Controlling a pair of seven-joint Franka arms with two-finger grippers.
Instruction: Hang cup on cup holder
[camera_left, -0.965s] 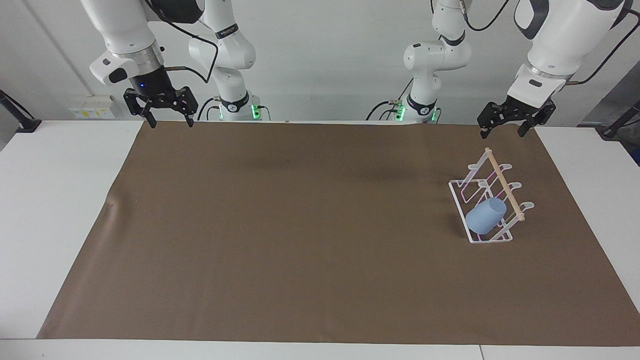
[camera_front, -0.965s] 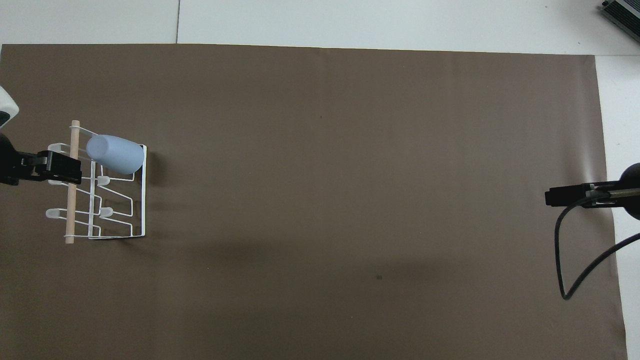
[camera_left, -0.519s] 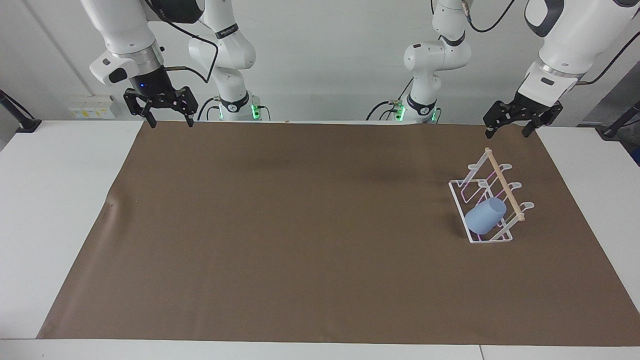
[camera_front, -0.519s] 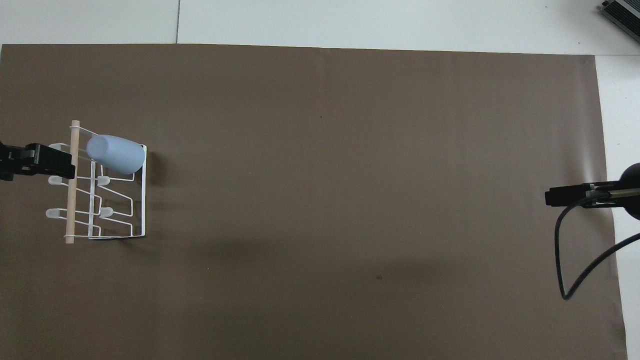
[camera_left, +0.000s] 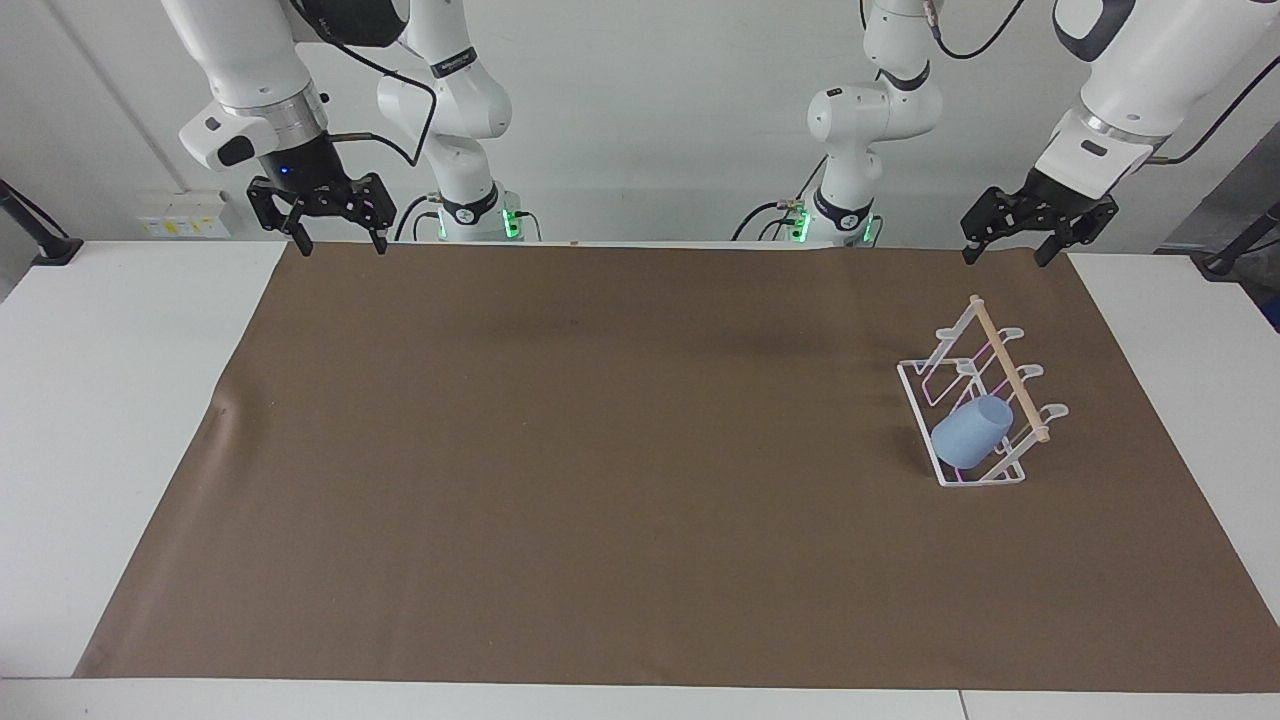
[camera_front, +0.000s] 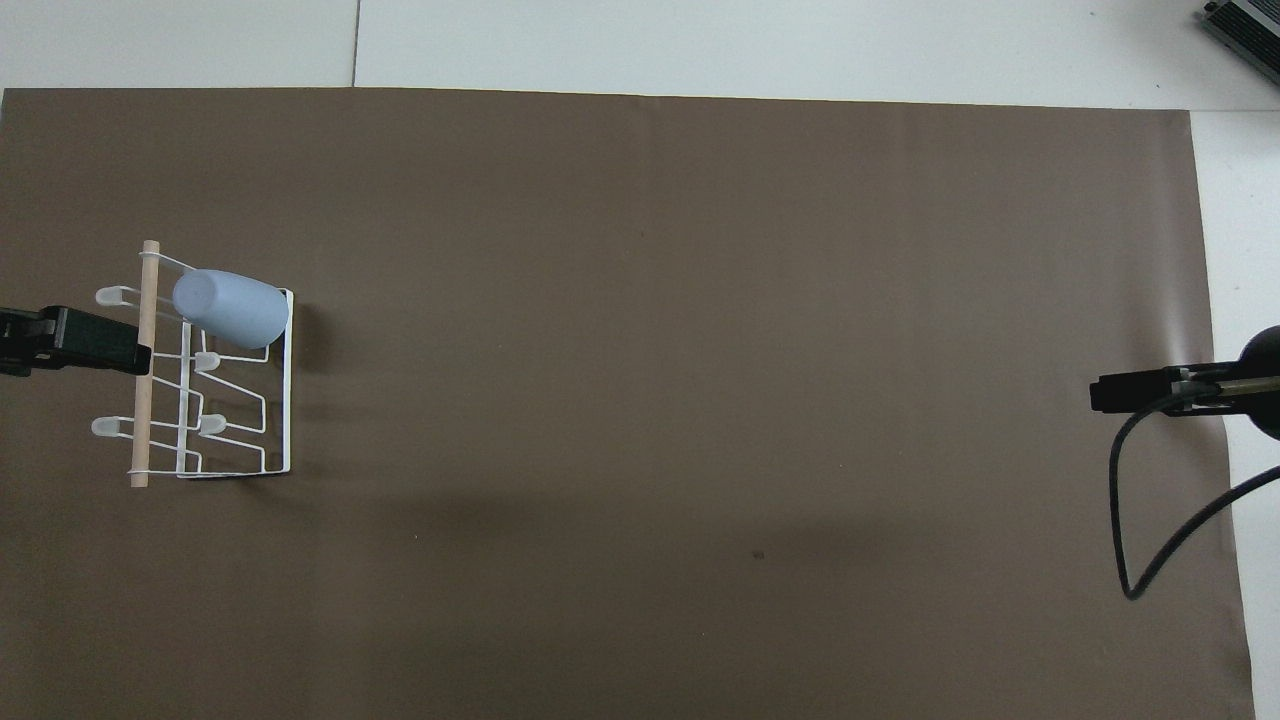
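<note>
While the brown mat (camera_left: 600, 460) fills most of both views, the work looks finished: the cup holder (camera_left: 975, 415) stands at the right of the facing view, toward the left arm's end, and the cup (camera_left: 970, 432) already hangs tilted on one of its prongs. The left gripper (camera_left: 1018, 243) hovers in the upper right, jaws spread and empty, clear of the holder. The right gripper (camera_left: 335, 228) waits in the upper left, likewise spread and empty. Nothing seems left but parking the arms.
</note>
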